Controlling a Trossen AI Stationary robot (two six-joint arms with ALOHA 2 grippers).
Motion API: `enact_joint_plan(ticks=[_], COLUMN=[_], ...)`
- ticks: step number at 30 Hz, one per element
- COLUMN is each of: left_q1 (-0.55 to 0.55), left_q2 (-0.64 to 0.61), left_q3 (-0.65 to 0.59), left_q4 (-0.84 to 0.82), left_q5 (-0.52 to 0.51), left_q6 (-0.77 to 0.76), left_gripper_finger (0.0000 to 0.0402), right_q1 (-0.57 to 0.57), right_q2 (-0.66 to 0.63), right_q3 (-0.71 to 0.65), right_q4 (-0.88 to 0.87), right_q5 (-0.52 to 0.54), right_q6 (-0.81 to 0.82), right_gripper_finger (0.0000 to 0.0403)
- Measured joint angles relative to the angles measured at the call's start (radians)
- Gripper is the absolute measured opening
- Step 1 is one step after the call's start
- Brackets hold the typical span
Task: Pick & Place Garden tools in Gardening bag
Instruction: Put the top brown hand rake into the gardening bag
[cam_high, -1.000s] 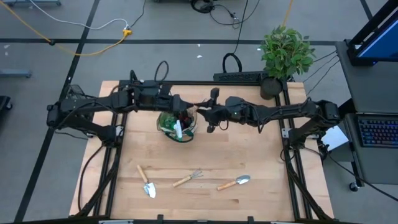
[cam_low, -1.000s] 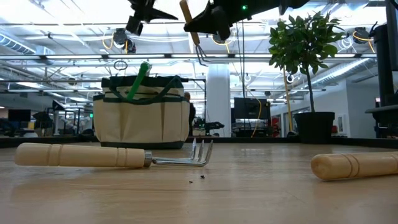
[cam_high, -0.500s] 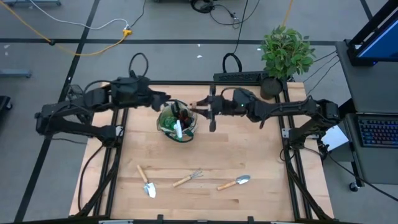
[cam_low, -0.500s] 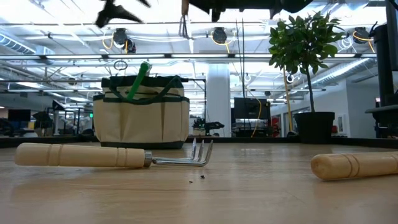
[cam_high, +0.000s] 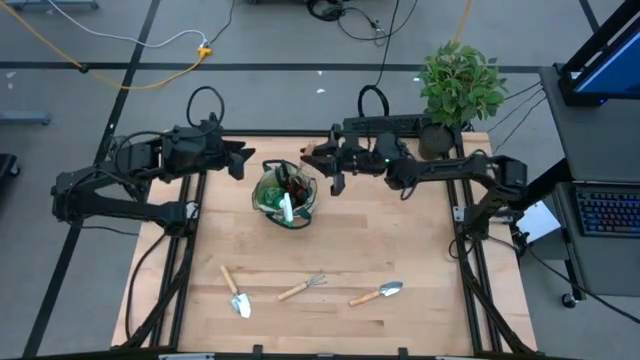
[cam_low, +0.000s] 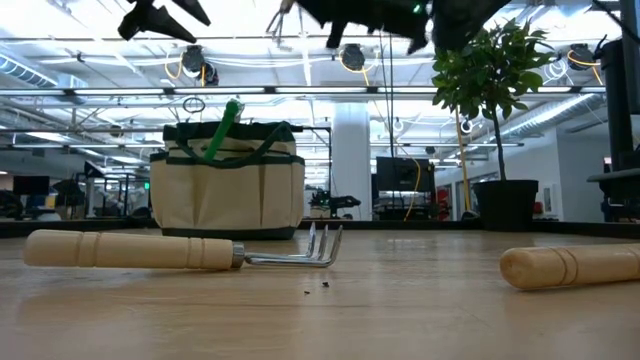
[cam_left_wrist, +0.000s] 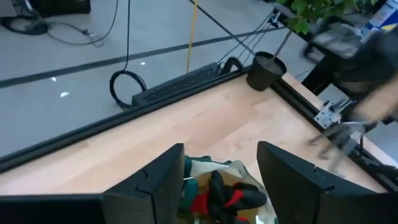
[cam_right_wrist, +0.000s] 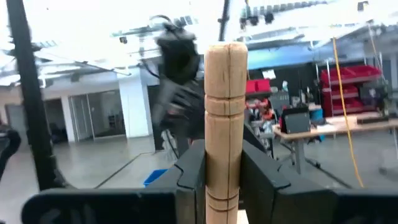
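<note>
Right fingers (cam_right_wrist: 214, 177): clamped a wooden handle (cam_right_wrist: 225, 118), just right of the gardening bag (cam_high: 285, 195).
Left fingers (cam_left_wrist: 217, 180): spread, empty, beside the bag.
Risk: tool might snag the bag's rim and tip it.

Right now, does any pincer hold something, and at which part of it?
The right pincer holds a wooden-handled tool by its handle; the tool's head is visible. The left pincer is open and holds nothing.

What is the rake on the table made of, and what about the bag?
The hand rake looks like it has a pale, smooth wooden handle and shiny grey metal prongs. The gardening bag seems to be tan woven cloth, probably canvas, with dark green fabric trim; its sides look soft and stitched.
</note>
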Motion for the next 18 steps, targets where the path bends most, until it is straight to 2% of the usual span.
enact_joint_plan(ticks=[7, 10, 18], left_q1=[-0.003, -0.007, -0.009], left_q2=[0.0, 0.0, 0.0], left_q3=[0.0, 0.0, 0.0], left_q4=[-0.002, -0.016, -0.039], left_q5=[0.025, 0.027, 0.04], left_q6=[0.022, 0.022, 0.019], left_gripper_finger=[0.0209, 0.0209, 0.0209], right_q1=[-0.031, -0.038, -0.071], right_q2=[0.16, 0.223, 0.278], right_q3=[0.109, 0.153, 0.165], right_q4=[0.053, 0.043, -0.014], right_q5=[-0.028, -0.074, -0.072], right_q6=[0.034, 0.034, 0.044], right_gripper_finger=[0.0062, 0.0062, 0.0062])
